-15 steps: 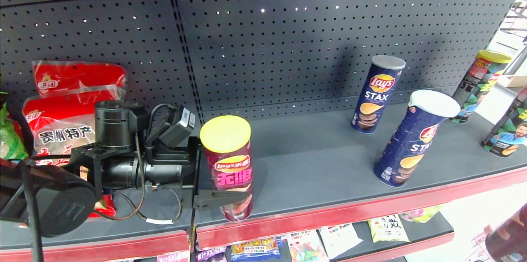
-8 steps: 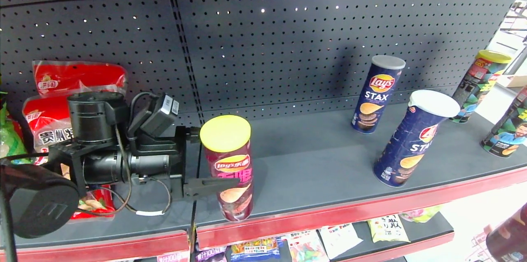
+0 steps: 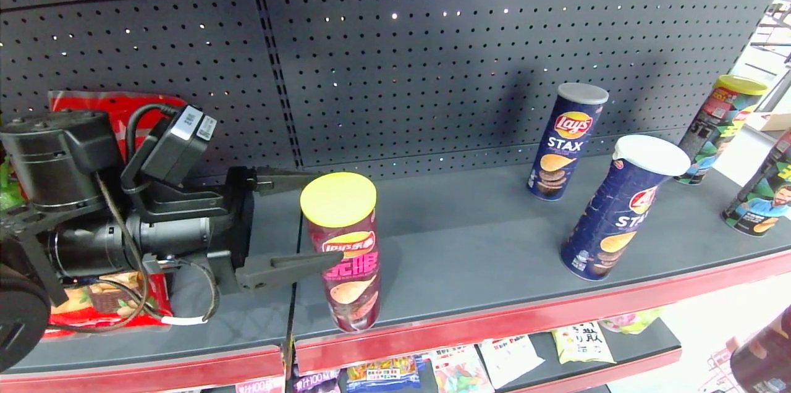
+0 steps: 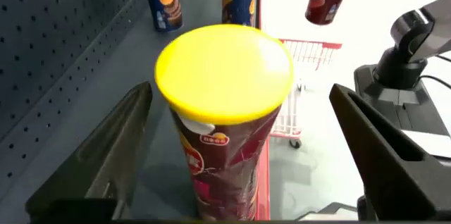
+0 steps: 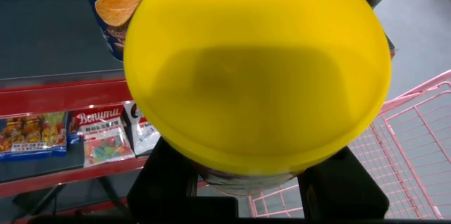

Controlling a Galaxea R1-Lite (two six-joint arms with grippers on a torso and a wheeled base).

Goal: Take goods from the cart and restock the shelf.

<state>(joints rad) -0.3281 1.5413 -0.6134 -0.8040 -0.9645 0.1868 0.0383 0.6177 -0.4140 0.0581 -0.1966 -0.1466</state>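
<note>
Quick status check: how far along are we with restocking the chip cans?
Done: one maroon can stands upright on the shelf; the left gripper is open, fingers clear on either side. In hand: the right gripper is shut on a second yellow-lidded can, out in front of the shelf. Left: shelve that can; the contents of the cart are hidden, so further goods are unknown.

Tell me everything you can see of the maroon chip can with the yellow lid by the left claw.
The maroon chip can is a tall, slim tube, cardboard by its look, with printed chips on its side and a flat yellow lid closed on top. It stands upright on the grey shelf, near its red front edge. The left claw is open around it, one finger on each side, neither touching it.
</note>
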